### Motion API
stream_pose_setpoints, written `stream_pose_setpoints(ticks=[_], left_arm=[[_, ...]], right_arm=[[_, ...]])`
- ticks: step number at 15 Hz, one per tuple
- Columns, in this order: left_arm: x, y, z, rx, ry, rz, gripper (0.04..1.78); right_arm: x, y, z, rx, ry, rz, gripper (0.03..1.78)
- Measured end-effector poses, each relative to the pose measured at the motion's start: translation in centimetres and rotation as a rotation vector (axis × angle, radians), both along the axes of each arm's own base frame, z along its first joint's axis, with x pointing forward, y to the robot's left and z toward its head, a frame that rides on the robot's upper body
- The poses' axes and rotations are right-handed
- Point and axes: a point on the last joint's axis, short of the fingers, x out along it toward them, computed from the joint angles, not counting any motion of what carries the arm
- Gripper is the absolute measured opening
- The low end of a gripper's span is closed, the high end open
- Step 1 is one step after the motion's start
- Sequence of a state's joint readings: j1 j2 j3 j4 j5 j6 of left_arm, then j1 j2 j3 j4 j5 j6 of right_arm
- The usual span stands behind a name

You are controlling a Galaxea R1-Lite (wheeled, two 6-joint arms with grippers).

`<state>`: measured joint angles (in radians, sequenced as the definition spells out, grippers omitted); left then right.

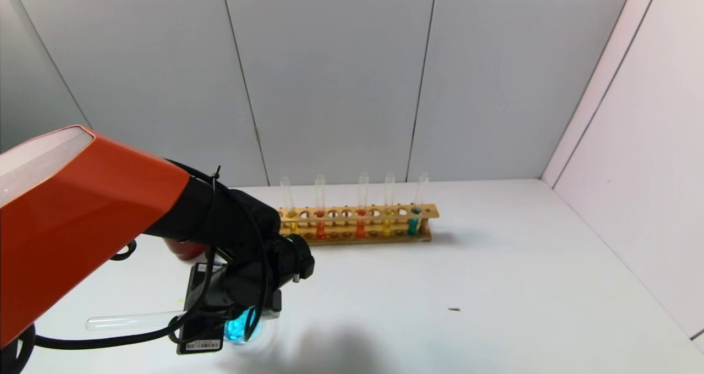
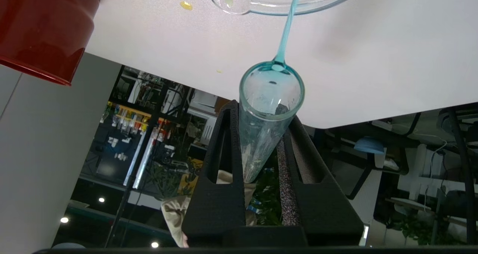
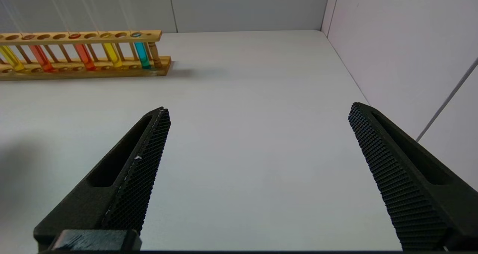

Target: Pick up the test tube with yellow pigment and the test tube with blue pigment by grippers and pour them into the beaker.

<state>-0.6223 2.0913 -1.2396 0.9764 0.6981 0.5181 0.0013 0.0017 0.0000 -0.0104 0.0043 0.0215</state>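
Blue-pigment test tube [image 2: 267, 123] sits pinched between the two black pads of the left hand [image 2: 261, 164], tipped mouth-down so that a thin cyan stream [image 2: 285, 33] runs from its lip into the beaker [image 2: 239, 2] below. The tilt looks deliberate: mouth lowest, directly over the glass rim, so the liquid falls inside rather than onto the bench [image 1: 495, 286]. Little colour remains in the tube, so the pour is judged nearly finished. In the head view the left hand [image 1: 242, 302] hangs at about 7 o'clock over the bench, and a cyan glow beneath it marks the beaker [image 1: 239, 330], mostly hidden by the hand. The held tube's clear body juts out from the hand, toward 9 o'clock; a few yellow drops [image 2: 186, 5] beside the beaker suggest the yellow pour is already done, though that is a guess. The dark red cup [image 1: 184, 248] stands behind the arm, toward 10 o'clock. Farther out, toward 12 o'clock, the wooden rack [image 1: 357, 225] carries upright tubes with yellow, orange-red and one cyan filling [image 1: 413, 223], kept clear of the pouring spot. The right hand [image 3: 257, 164] is idle above bare bench on the right side, its pads spread wide and holding nothing, well apart from the rack [image 3: 82, 56].
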Motion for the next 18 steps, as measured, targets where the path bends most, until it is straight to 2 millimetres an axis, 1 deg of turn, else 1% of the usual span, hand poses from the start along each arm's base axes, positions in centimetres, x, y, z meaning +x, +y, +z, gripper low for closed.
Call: stream_pose_setpoints(ticks=[5,9,18], left_arm=[[0.1,-0.6,0.3,0.037,0.033,-0.008,0.31],[0.1,-1.2,-0.2,0.043,0.035,-0.013,0.31],[0.0,-1.3,-0.3,0.058,0.053,-0.014,0.31]], right_arm=[[0.0,0.0,0.0,0.0,0.0,0.0,1.74],[0.0,0.0,0.0,0.0,0.0,-0.001,1.74],[0.0,0.0,0.0,0.0,0.0,0.0,1.74]])
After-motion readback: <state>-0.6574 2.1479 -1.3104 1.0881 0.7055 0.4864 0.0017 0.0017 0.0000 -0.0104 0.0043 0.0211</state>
